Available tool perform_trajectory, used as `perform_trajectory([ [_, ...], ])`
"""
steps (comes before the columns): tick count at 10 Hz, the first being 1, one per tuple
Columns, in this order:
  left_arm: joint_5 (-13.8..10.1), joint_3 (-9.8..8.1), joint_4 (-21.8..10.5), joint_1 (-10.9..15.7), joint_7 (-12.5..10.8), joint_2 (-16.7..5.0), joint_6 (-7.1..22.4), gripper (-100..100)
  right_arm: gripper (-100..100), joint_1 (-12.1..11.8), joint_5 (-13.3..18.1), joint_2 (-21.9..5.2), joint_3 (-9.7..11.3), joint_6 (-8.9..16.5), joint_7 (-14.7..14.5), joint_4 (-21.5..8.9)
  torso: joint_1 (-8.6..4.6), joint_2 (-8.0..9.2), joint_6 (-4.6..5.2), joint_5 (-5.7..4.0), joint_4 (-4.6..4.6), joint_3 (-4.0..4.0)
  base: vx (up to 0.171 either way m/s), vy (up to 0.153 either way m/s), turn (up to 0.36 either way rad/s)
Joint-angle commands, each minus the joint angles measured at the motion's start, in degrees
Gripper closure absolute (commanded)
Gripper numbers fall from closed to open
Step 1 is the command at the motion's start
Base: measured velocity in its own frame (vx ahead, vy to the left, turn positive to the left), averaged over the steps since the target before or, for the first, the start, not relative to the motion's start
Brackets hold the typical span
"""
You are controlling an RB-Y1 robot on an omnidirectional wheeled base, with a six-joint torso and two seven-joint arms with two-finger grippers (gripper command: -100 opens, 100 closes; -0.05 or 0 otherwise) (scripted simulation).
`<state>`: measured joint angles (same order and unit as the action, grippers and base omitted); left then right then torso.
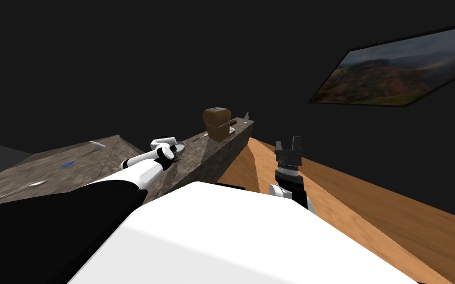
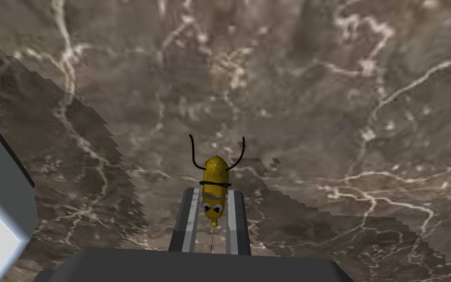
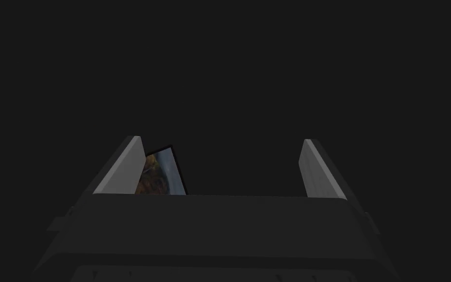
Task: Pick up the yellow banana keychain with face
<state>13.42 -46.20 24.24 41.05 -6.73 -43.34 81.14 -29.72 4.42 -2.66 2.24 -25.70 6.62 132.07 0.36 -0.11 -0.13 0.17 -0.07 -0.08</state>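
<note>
The yellow banana keychain [image 2: 214,188], with its face and thin black arms, sits between the 2 fingers [image 2: 189,220] of your left gripper [image 2: 214,192]. They press its sides in a firm grasp above the veined brown marble counter [image 2: 327,98]; you cannot tell whether it touches the stone. The head view adds the surroundings: your left forearm [image 1: 142,170] stretched over the counter, a brown box [image 1: 216,123] and a small bottle [image 1: 246,117] well beyond that gripper, and your right gripper [image 1: 289,146] raised over the wooden floor [image 1: 369,207]. The right wrist view shows that gripper spread wide, holding nothing.
</note>
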Motion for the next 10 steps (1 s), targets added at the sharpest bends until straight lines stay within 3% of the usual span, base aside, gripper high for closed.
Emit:
perform_trajectory([
  [1, 0.12, 0.15, -0.34, 0.37, 0.82, -0.05, -0.14, 100, 0, 0.0, 0.0, 0.0, 0.0, 0.0, 0.0, 0.0, 0.0, 0.0, 0.0, 0.0, 0.0, 0.0, 0.045, -0.013, 0.263],
  [10, 1.44, 1.17, 6.81, 2.92, 14.72, 4.1, 3.26, 100, 0, -0.03, 0.0, 0.0, 0.0, -0.01, 0.0, 0.01, -0.28, -0.69, -0.04, -0.07, -0.14, -0.39, 0.153, -0.092, 0.335],
])
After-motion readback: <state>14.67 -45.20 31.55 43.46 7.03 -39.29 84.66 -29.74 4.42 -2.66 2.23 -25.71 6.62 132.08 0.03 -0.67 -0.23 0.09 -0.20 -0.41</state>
